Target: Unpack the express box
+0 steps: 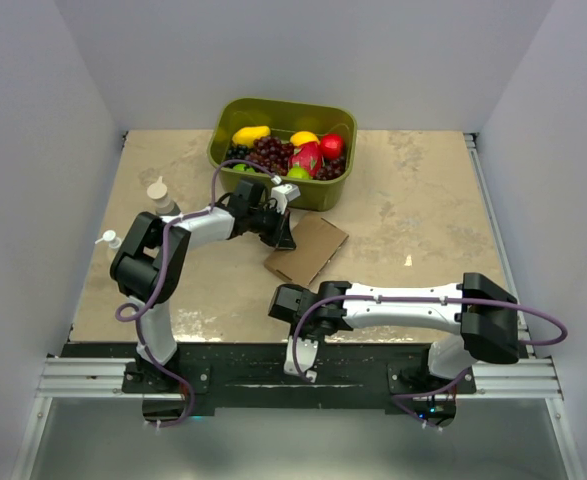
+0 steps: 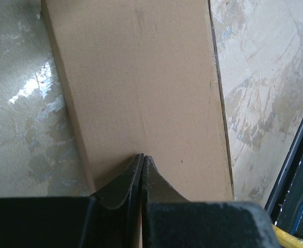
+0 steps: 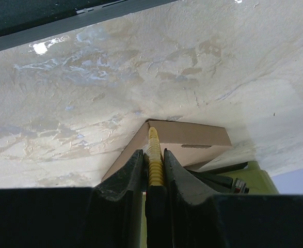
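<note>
The express box, a flat brown cardboard mailer, lies closed near the table's middle. My left gripper is shut, its tips resting on the box's far-left part. In the left wrist view the closed fingertips touch the box top, with nothing visible between them. My right gripper hovers just in front of the box's near-right corner. In the right wrist view it is shut on a yellow ribbed tool, whose tip points at the box's corner.
An olive-green tub of fruit stands right behind the box. Two small white-capped bottles stand at the left by the left arm. The black rail runs along the table's near edge.
</note>
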